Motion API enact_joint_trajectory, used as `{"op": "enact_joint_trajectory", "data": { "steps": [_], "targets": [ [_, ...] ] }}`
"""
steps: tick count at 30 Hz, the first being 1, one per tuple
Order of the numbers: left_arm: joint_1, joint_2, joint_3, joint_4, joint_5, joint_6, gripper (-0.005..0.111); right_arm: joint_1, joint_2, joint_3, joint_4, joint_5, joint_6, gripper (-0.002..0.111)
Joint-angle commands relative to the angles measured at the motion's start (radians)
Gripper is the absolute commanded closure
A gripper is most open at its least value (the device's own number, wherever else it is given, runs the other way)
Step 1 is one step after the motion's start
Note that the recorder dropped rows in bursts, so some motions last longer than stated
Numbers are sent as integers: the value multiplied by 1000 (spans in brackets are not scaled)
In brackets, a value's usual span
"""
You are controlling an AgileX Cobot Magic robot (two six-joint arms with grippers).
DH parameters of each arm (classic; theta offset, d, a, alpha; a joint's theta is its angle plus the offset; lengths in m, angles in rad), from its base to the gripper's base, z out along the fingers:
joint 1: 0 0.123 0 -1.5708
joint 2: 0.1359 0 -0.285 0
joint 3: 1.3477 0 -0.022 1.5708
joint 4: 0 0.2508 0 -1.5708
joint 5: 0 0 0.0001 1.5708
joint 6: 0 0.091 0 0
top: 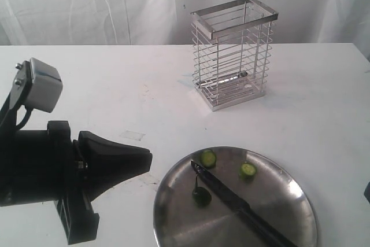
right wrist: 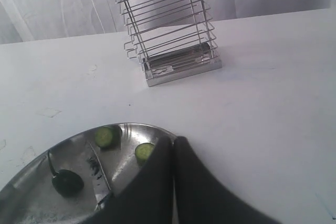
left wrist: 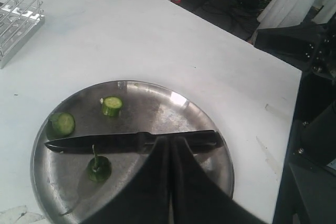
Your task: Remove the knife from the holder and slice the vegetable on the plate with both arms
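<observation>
The knife (top: 234, 199) lies flat across the plate (top: 283, 192), its point toward the holder (top: 234, 56), which stands empty at the back. The vegetable is in pieces on the plate: two round slices (top: 208, 158) (top: 248, 169) and a dark stem end (top: 201, 195) beside the blade. My left gripper (top: 147, 163) hangs shut and empty just left of the plate. In its wrist view the left gripper (left wrist: 170, 141) lines up over the knife (left wrist: 121, 141) handle. My right gripper (right wrist: 175, 141) is shut and empty well above the table, off to the right of the plate (right wrist: 31, 182).
White table (top: 115, 96) with a white curtain behind. The left arm's body (top: 34, 172) fills the near left corner. A dark stand (left wrist: 310, 129) sits beyond the table edge in the left wrist view.
</observation>
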Motion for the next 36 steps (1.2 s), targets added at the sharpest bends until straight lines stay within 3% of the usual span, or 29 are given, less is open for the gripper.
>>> {"op": "enact_joint_trajectory", "data": {
  "steps": [1, 4, 9, 10, 11, 12, 14, 15, 20, 25, 36],
  "targets": [
    [-13, -45, 15, -22, 4, -9, 107, -4, -6, 6, -5, 0, -4, 108],
    [-51, -190, 44, -22, -203, -34, 107, -4, -6, 6, -5, 0, -4, 108],
    [-79, -442, 75, 4, -242, 13, 107, -4, -6, 6, -3, 0, -4, 108],
    [-79, -488, 92, 115, -246, -72, 107, -4, -6, 6, -3, 0, -4, 108],
    [-75, -527, 109, 414, -252, -350, 107, -4, -6, 6, -3, 0, -4, 108],
    [-74, -564, 135, 834, -262, -906, 107, -4, -6, 6, -3, 0, -4, 108],
    [-74, -613, 193, 1613, -313, -1686, 107, -4, -6, 6, -3, 0, -4, 108],
    [-74, -654, 253, 1755, -349, -1881, 107, -4, -6, 6, -3, 0, -4, 108],
    [-74, -884, 486, 1646, -383, -1759, 107, -4, -6, 6, -3, 0, -4, 108],
    [-73, -1007, 486, 1646, -235, -1711, 107, -4, -6, 6, -3, 0, -4, 108],
    [-73, -1018, 486, 1616, -249, -1622, 107, -4, -6, 6, -3, 0, -4, 108]
  ]
}}
